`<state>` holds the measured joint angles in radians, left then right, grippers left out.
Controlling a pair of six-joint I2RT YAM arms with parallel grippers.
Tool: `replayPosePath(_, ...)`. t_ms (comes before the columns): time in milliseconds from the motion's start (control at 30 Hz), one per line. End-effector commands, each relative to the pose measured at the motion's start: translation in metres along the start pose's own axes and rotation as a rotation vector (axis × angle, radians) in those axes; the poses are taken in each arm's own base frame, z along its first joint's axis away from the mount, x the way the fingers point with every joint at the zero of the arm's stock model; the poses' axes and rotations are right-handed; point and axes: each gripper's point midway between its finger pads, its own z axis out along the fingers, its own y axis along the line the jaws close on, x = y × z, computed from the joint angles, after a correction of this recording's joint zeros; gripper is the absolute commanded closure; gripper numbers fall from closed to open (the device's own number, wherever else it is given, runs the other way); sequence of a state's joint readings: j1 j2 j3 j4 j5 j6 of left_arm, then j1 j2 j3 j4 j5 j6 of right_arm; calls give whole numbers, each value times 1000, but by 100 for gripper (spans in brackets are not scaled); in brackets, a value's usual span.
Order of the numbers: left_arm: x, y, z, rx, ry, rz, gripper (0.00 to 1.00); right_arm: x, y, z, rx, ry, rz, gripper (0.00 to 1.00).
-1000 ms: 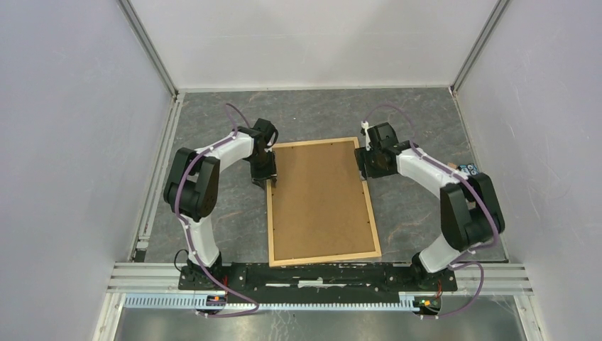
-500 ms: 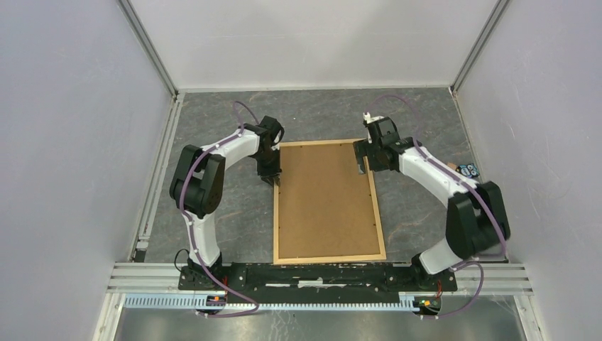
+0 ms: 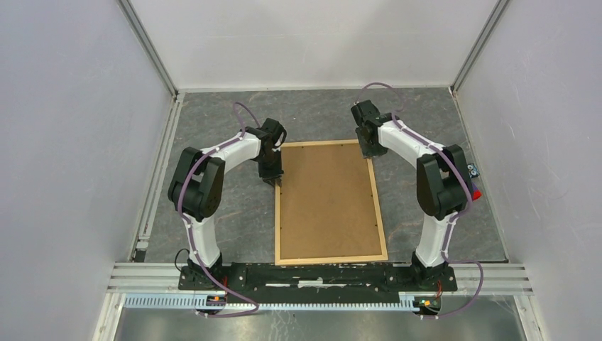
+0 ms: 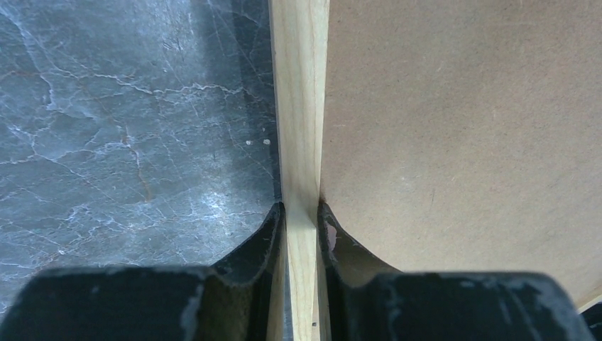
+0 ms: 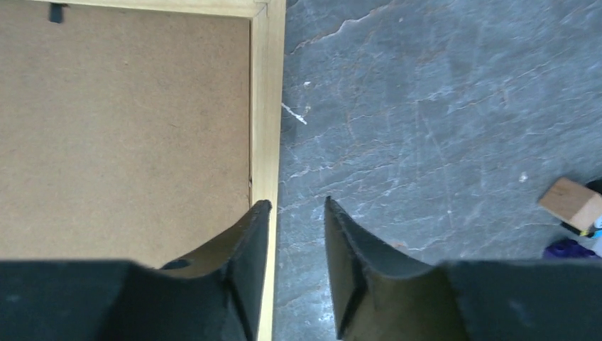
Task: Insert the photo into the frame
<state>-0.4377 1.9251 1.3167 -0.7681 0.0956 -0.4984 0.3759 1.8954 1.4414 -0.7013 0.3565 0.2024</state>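
The frame [image 3: 332,259] of thin light wood lies flat on the grey table between the arms, filled by a plain brown backing board [image 3: 328,202]. The photo is hidden. My left gripper [image 3: 273,181] is on the frame's left strip near the far end. The left wrist view shows my left gripper [image 4: 302,209] shut on that strip [image 4: 298,106], one finger on each side. My right gripper [image 3: 369,153] hovers at the frame's far right corner. In the right wrist view my right gripper [image 5: 297,206] stands open over bare table, its left finger above the strip [image 5: 267,106].
Small objects lie at the table's right edge: a wooden block [image 5: 571,202], a blue and black item [image 3: 472,170] and a red one [image 3: 475,193]. White walls enclose the table on three sides. A metal rail [image 3: 319,278] carries the arm bases.
The frame has slid to the right and turned straighter. My left gripper stays on the left strip. My right gripper has left the right strip and moved to the far right corner.
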Motion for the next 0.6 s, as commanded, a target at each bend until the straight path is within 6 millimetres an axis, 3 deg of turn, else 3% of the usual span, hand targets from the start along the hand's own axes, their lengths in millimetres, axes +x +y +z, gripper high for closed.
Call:
replayPosePath(0, 1, -4, -9, 2, -21, -37, 98, 8, 8, 11, -1, 37, -34, 65)
replayPosePath(567, -1, -4, -6, -5, -20, -23, 98, 22, 18, 28, -26, 68, -58, 66)
